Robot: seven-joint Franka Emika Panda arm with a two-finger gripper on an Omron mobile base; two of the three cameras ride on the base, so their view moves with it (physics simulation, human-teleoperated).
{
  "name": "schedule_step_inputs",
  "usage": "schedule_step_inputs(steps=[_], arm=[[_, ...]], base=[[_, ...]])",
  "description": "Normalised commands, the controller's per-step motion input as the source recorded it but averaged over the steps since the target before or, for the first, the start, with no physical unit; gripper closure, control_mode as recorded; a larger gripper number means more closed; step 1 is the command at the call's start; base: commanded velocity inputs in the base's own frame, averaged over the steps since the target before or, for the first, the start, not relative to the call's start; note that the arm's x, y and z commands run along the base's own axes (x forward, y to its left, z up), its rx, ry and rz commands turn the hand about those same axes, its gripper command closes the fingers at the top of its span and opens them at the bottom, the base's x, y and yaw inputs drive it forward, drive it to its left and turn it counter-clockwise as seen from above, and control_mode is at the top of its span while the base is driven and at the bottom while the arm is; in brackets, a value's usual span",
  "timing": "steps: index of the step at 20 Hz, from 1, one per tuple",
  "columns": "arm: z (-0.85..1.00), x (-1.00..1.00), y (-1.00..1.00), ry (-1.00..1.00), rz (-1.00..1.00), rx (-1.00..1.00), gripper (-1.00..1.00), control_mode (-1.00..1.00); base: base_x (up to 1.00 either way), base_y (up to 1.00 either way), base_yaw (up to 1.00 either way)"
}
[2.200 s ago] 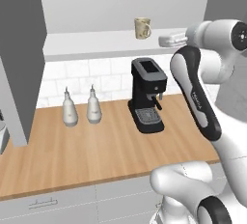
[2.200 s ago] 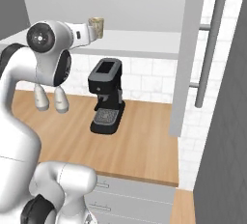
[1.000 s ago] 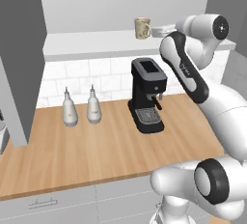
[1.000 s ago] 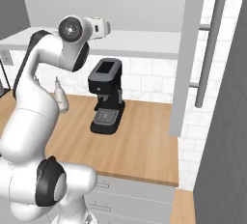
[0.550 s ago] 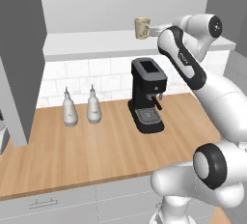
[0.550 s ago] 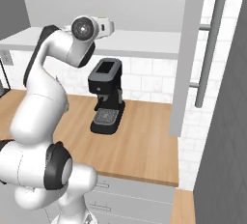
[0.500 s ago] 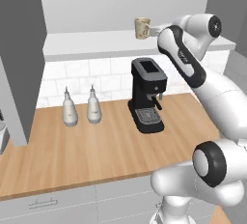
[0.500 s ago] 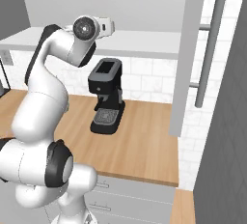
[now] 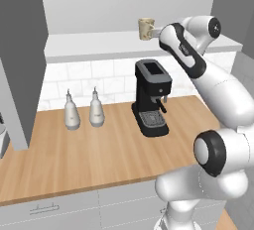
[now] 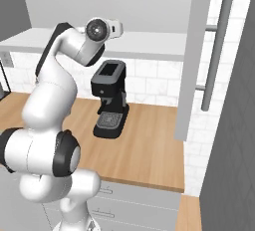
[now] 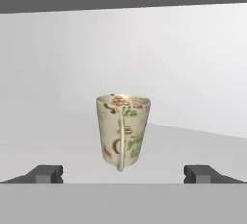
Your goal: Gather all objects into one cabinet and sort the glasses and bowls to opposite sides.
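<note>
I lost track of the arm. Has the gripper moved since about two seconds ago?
Yes. The gripper has swung left along the white shelf toward the cream mug, jaws open.

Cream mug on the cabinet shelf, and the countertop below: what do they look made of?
Cream mug: probably glazed ceramic, with a smooth cream body carrying printed brown, red and green marks, a thick rim and a moulded handle. The open gripper faces it.
Countertop: looks like wood or wood laminate, warm tan with straight plank lines and a matte finish.

Cream speckled mug [image 11: 123, 130] upright on white shelf [image 11: 202, 146], handle facing camera, between wide-open jaws.
</note>
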Motion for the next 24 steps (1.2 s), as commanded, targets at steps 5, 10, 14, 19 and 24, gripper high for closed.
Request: schedule_step_inputs(steps=[5, 10, 14, 19, 24], arm=[[-0.10, 0.40, 0.00, 0.00, 0.00, 0.00, -1.00, -1.00], [-0.07, 0.18, 0.00, 0.00, 0.00, 0.00, -1.00, -1.00], [-0.13, 0.02, 0.08, 0.00, 0.00, 0.00, -1.00, -1.00], [-0.04, 0.16, 0.10, 0.01, 0.00, 0.00, -1.00, -1.00], [0.00, 0.34, 0.00, 0.00, 0.00, 0.00, -1.00, -1.00]], base=[[0.00, 0.00, 0.00], [0.00, 0.00, 0.00], [0.00, 0.00, 0.00], [0.00, 0.00, 0.00], [0.00, 0.00, 0.00]])
